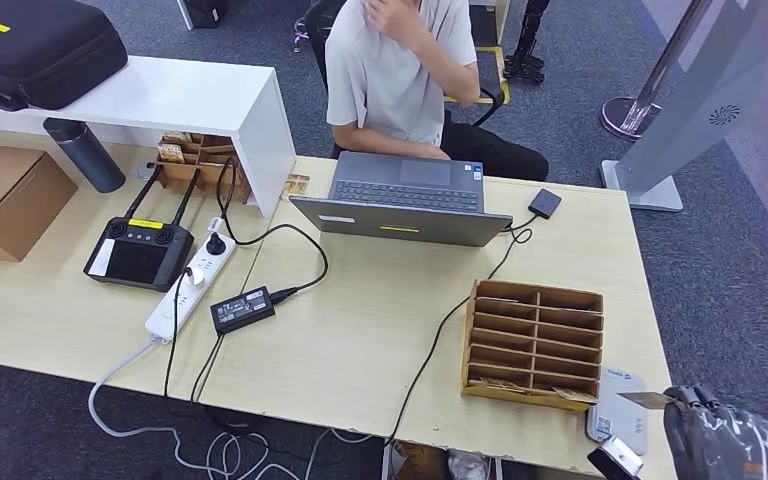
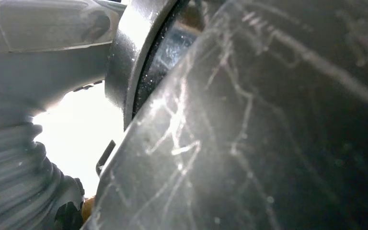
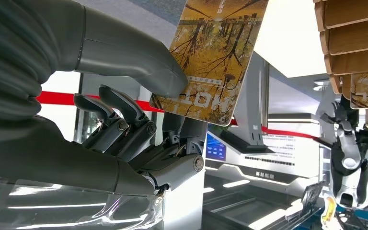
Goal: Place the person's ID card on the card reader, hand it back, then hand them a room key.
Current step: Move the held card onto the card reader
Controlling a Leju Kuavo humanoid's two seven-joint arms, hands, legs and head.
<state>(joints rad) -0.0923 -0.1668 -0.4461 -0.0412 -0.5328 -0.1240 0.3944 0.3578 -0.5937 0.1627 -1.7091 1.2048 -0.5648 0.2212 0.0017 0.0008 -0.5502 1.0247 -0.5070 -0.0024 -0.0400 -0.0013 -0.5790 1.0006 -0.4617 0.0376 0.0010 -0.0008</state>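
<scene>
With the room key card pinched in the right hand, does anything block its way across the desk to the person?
Partly: the right hand holds the card beside the wooden card rack, and the open laptop stands before the person.

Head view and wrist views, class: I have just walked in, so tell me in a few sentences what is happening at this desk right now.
The right robot hand pinches a card printed with yellow trees, holding it near the wooden card rack at the desk's near right corner. A white card reader lies beside that rack. A person sits across the desk behind an open laptop, one hand raised to the head. The card has not been handed over yet. The left robot hand's state cannot be told.
</scene>
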